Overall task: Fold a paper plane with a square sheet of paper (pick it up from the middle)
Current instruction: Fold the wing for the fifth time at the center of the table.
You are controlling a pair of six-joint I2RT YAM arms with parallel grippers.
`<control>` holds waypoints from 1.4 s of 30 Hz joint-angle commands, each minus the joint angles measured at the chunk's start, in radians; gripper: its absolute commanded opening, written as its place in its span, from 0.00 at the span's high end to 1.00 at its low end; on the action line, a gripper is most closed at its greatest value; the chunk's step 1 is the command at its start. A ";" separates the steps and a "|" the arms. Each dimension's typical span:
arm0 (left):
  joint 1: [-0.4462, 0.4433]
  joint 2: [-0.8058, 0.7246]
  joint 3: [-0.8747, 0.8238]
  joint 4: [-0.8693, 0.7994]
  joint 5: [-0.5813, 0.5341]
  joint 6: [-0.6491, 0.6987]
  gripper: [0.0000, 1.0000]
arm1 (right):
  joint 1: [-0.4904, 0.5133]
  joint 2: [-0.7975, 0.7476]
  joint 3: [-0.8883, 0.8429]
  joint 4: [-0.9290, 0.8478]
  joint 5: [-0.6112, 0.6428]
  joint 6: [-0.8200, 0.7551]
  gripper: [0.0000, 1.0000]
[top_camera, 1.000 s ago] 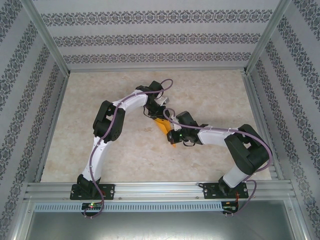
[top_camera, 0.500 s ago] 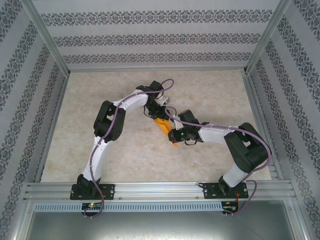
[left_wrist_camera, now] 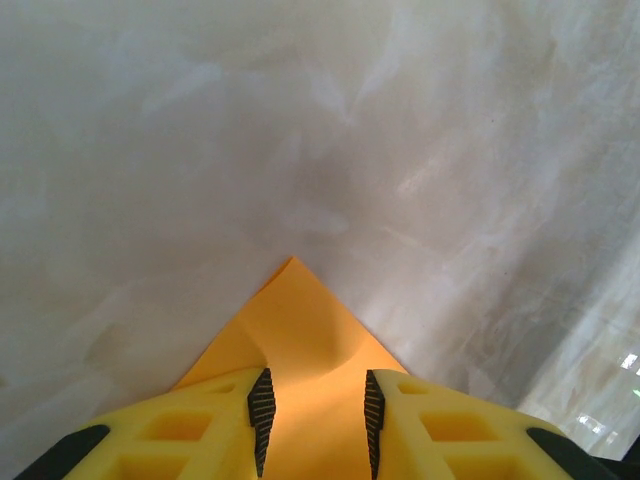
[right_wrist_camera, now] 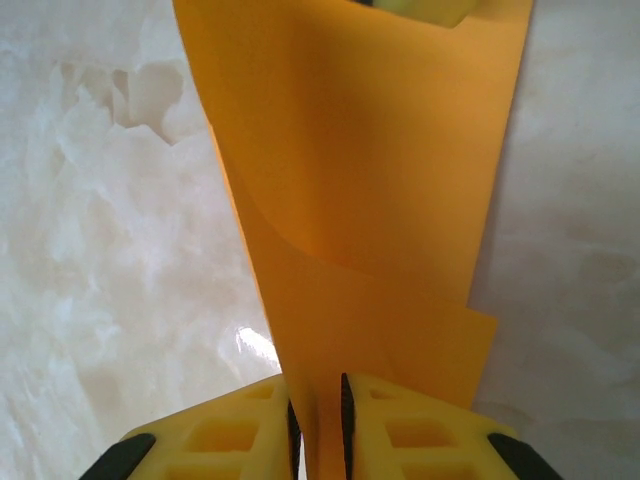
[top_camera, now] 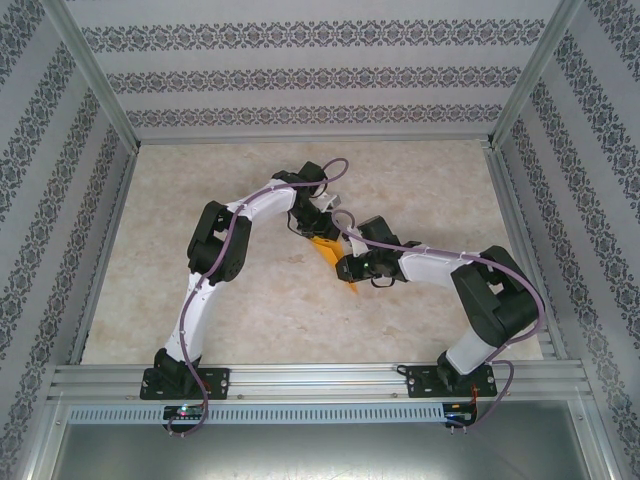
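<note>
The orange-yellow paper (top_camera: 324, 249) is partly folded into a pointed shape and sits mid-table between my two grippers. In the left wrist view its pointed tip (left_wrist_camera: 297, 318) lies on the table, and my left gripper (left_wrist_camera: 315, 420) stands open over it, fingers apart on either side of a raised bulge. My right gripper (right_wrist_camera: 318, 425) is part open around a ridge of the paper (right_wrist_camera: 370, 180), whose layered flaps spread away from the jaws. From above, the left gripper (top_camera: 311, 229) and right gripper (top_camera: 346, 268) sit close together, covering most of the paper.
A pale marbled tabletop (top_camera: 250, 300) is ringed by an aluminium frame (top_camera: 310, 375) and patterned walls. The right arm's elbow (top_camera: 500, 300) stands near the right edge. A purple cable (top_camera: 340, 232) loops over both wrists.
My right gripper has barely moved, and about as much of the orange paper shows from above as before. The left arm has hardly moved.
</note>
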 commanded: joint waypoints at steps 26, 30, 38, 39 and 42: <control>-0.022 0.082 0.014 -0.111 -0.014 0.045 0.65 | -0.052 -0.063 0.000 -0.038 -0.044 -0.040 0.84; -0.022 0.085 0.016 -0.112 -0.012 0.045 0.65 | -0.060 -0.071 -0.006 -0.036 -0.059 -0.038 0.83; -0.023 0.091 0.027 -0.119 -0.009 0.050 0.65 | -0.068 -0.071 -0.020 -0.002 -0.101 -0.021 0.82; -0.022 0.092 0.029 -0.122 -0.010 0.050 0.65 | -0.069 -0.071 -0.022 0.004 -0.106 -0.017 0.82; -0.023 0.093 0.028 -0.124 -0.011 0.052 0.65 | -0.071 -0.071 -0.028 0.012 -0.115 -0.014 0.81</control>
